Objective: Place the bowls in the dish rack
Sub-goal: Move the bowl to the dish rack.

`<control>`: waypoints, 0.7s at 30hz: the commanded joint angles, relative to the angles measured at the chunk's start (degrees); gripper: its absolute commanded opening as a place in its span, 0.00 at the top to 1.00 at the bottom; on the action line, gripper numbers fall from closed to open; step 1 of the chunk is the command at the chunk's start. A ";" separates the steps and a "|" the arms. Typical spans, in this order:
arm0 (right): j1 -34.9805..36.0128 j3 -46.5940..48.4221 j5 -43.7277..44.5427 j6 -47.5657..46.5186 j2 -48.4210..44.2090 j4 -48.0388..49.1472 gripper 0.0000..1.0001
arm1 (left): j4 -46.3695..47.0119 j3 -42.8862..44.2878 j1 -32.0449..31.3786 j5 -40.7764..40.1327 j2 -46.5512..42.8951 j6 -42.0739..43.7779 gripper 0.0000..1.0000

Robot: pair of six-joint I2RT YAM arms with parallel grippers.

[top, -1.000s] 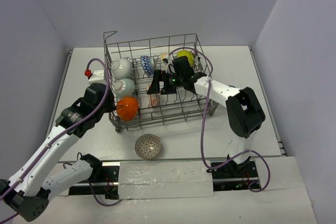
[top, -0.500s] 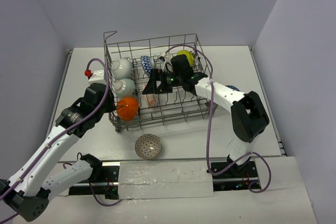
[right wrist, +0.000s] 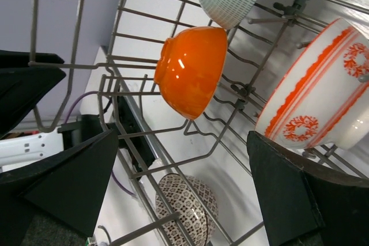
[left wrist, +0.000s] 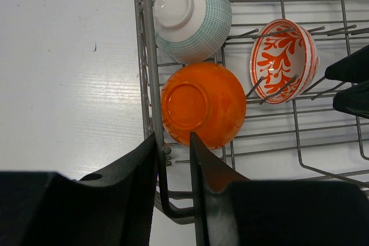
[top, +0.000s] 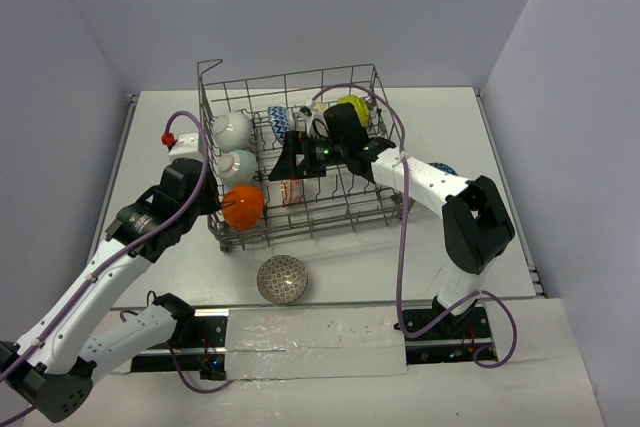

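Standing beside spread right tool (in dish rack): red-white bowl.

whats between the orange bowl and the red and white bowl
Just upright tines of the dish rack separate the orange bowl and the red-white bowl, seen in the left wrist view.

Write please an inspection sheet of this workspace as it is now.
Surface: white table, patterned bowl lying outside the rack.
Job's things: dish rack holds orange bowl, red-white bowl, white bowl, teal-lined bowl, blue-white bowl, lime bowl.
Clutter: nothing seen.
Grippers: left gripper jaws slightly parted astride the rack's rim wire; right gripper jaws wide open, empty, over the rack.
Cables: purple cables run along both arms.
Surroundings: plain walls on three sides.
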 commanded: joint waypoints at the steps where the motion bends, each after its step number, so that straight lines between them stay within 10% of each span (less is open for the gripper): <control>1: -0.04 2.15 1.71 -1.99 -2.60 -1.46 0.00 | -0.88 0.66 -0.75 5.07 0.63 0.31 0.69; 21: -1.45 1.97 14.82 -7.62 -0.23 -9.30 0.00 | -1.06 0.84 -0.75 4.71 0.81 0.14 0.68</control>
